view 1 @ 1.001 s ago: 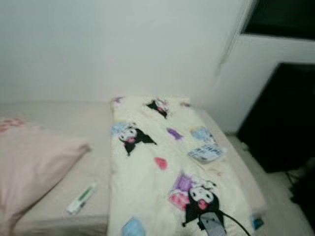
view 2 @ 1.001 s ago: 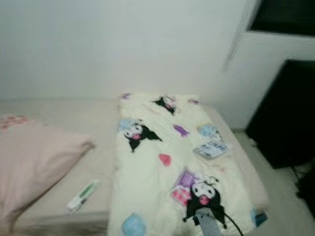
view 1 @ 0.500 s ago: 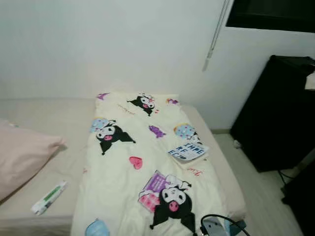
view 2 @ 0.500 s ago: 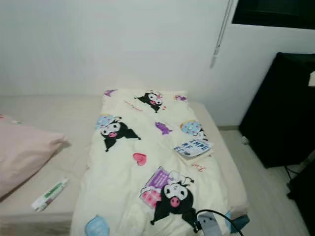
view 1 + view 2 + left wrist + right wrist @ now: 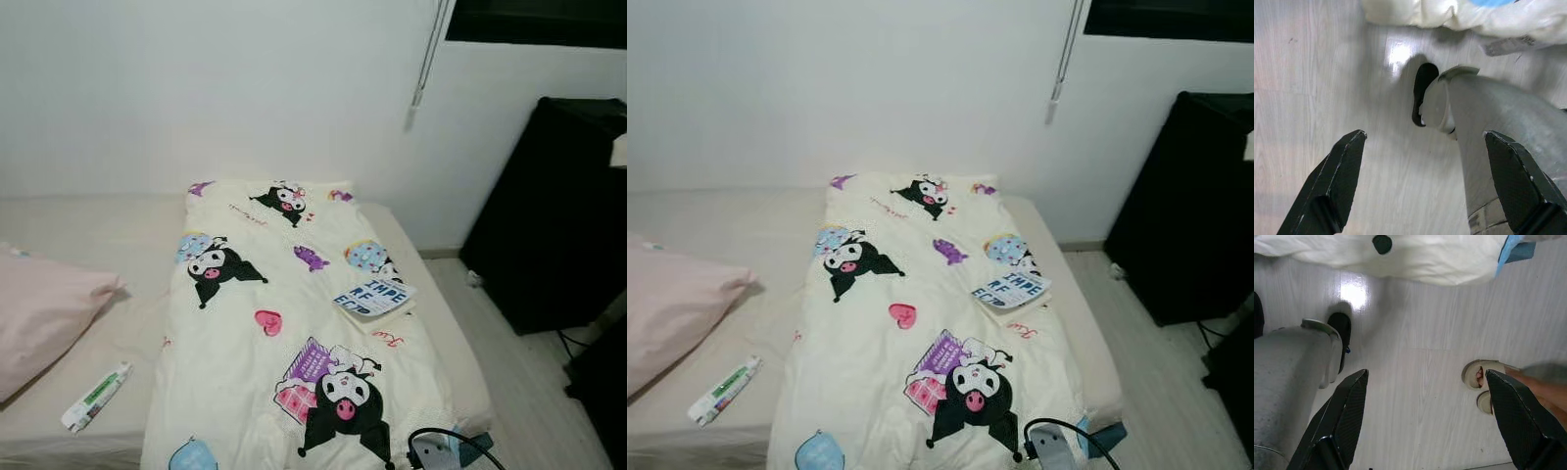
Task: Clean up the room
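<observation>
A bed (image 5: pixel 88 235) stands before me, covered partly by a cream blanket (image 5: pixel 294 333) printed with cartoon figures. On the blanket lies a booklet (image 5: pixel 373 297) with large blue letters. A green and white tube (image 5: pixel 96 397) rests on the bare sheet near the front left, beside a pink pillow (image 5: pixel 44 313). My left gripper (image 5: pixel 1425 181) hangs open over the wooden floor next to my own grey leg (image 5: pixel 1498 147). My right gripper (image 5: pixel 1425 416) also hangs open above the floor (image 5: pixel 1415 382), holding nothing.
A black cabinet (image 5: pixel 554 215) stands to the right of the bed against the white wall. A blind cord (image 5: pixel 423 59) hangs by the window. A person's sandalled foot (image 5: pixel 1488 379) is on the floor near my right side. A blue object (image 5: pixel 1515 249) pokes out under the blanket's edge.
The camera has swung right and steadied, so the bed and pillow have shifted left in view and the picture is sharp. Nothing on the bed has moved.
</observation>
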{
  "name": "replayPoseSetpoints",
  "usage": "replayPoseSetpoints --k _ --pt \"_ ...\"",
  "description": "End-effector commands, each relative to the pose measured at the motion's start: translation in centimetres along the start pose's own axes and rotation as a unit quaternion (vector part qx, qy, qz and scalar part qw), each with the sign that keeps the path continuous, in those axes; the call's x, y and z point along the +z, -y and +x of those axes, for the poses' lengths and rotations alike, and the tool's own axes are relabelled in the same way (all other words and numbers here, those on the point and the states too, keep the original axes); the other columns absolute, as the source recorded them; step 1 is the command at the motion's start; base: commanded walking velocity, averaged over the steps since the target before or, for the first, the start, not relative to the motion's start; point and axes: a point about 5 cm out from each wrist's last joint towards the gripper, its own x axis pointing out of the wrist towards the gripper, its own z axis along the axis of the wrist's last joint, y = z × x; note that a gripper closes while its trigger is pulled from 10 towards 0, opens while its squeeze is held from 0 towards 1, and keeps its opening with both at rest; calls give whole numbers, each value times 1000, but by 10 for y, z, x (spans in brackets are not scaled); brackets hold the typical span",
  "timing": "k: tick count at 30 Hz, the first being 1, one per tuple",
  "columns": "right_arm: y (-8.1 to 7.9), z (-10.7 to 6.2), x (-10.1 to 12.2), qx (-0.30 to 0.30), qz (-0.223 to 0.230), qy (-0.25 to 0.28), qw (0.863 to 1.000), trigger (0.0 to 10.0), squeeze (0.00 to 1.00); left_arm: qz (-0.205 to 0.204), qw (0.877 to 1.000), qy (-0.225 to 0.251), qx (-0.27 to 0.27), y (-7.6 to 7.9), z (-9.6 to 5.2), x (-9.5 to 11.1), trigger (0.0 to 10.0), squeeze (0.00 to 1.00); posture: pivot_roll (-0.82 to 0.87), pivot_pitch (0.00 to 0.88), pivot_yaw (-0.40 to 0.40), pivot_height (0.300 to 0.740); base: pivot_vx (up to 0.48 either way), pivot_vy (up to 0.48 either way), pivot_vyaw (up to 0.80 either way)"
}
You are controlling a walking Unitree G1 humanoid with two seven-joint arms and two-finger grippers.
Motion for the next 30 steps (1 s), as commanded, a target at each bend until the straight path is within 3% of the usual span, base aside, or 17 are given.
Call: replayPoseSetpoints --k 1,7,19,20,21,22,24,26,30 --pt "0 0 -4 -2 8 -3 1000 10000 0 7 1000 -10 1 0 -1 -4 10000 0 -61 0 -57 711 0 -341 0" --pt "11 0 -3 -19 23 2 1000 10000 0 -8 1000 -19 -4 5 -3 -18 10000 0 -52 0 -58 711 0 -297 0" --pt "13 -1 20 -15 29 41 999 10000 0 22 999 -25 -12 6 -3 -20 10000 0 -127 0 -27 711 0 0 0" --pt "10 -1 26 -8 40 52 998 10000 0 29 999 4 -33 26 6 9 10000 0 -128 0 -33 711 0 -277 0" --pt "10 -1 26 -8 40 52 998 10000 0 29 999 4 -33 26 6 9 10000 0 -128 0 -33 711 0 -277 0" --pt "7 -1 30 0 40 61 997 10000 0 39 998 26 -49 41 12 32 10000 0 -126 0 -36 711 0 -469 0" --pt "7 -1 30 0 40 61 997 10000 0 39 998 26 -49 41 12 32 10000 0 -126 0 -36 711 0 -469 0" --pt "-1 -1 34 9 36 68 997 10000 0 47 996 48 -65 59 15 55 10000 0 -133 0 -26 711 0 -469 0" --pt "-5 -2 38 16 38 75 996 10000 0 50 997 36 -52 53 15 49 10000 0 -129 0 -21 711 0 -318 0"
